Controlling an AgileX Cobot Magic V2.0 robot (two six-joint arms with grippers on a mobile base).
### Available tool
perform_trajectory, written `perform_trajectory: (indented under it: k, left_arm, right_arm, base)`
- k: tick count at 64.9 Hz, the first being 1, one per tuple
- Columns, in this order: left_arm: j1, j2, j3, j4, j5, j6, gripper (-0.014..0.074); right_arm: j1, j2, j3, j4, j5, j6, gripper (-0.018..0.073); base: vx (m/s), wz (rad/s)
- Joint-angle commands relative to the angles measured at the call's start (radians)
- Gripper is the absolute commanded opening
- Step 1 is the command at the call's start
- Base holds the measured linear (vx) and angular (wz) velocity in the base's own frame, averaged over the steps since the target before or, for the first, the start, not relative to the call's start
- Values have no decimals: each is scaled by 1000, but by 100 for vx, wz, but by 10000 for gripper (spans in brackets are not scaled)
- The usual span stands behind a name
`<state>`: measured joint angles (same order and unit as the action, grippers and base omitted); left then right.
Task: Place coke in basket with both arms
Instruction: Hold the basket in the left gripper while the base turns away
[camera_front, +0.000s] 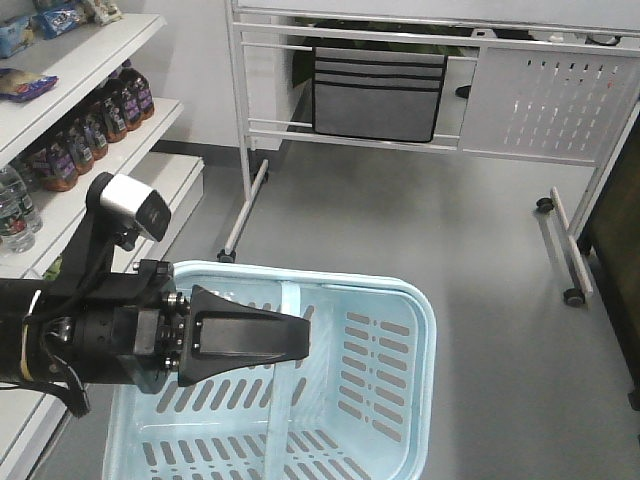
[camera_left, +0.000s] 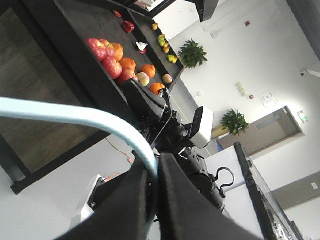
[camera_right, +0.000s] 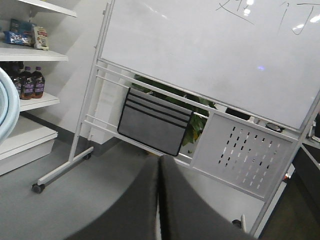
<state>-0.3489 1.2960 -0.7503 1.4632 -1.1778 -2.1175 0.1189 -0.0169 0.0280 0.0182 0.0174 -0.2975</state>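
The light blue basket (camera_front: 424, 318) fills the lower middle of the front view. My left gripper (camera_front: 302, 338) reaches over it from the left, with a silver-grey camera block (camera_front: 135, 205) on the arm. In the left wrist view my left gripper (camera_left: 157, 166) is shut on the basket's flat blue handle (camera_left: 75, 114), which curves in from the left between the jaws. The right arm (camera_left: 192, 135) shows beyond it. My right gripper (camera_right: 159, 160) is shut on nothing and points toward the whiteboard; the basket's rim (camera_right: 6, 107) shows at that view's left edge. The coke is out of view.
White shelves (camera_front: 90, 50) on the left hold dark bottles with pale labels (camera_front: 105, 112) and water bottles (camera_front: 14, 208). A wheeled whiteboard stand (camera_front: 245, 140) with a grey pocket organiser (camera_front: 378, 95) stands ahead. A black table with fruit (camera_left: 120, 57) is to the right.
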Motion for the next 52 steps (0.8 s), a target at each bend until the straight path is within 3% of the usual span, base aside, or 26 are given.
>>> perform_trajectory:
  k: [1,52]
  left_arm:
    - [-6,-30,-24,-85,-200,1,-8]
    - [-6,-30,-24,-85,-200,1,-8]
  right_arm:
    - [-8,-10,13,-7,-73,-8,-9]
    - [-8,-10,13,-7,-73,-8,-9]
  base:
    - [25,-14]
    - [27,-10]
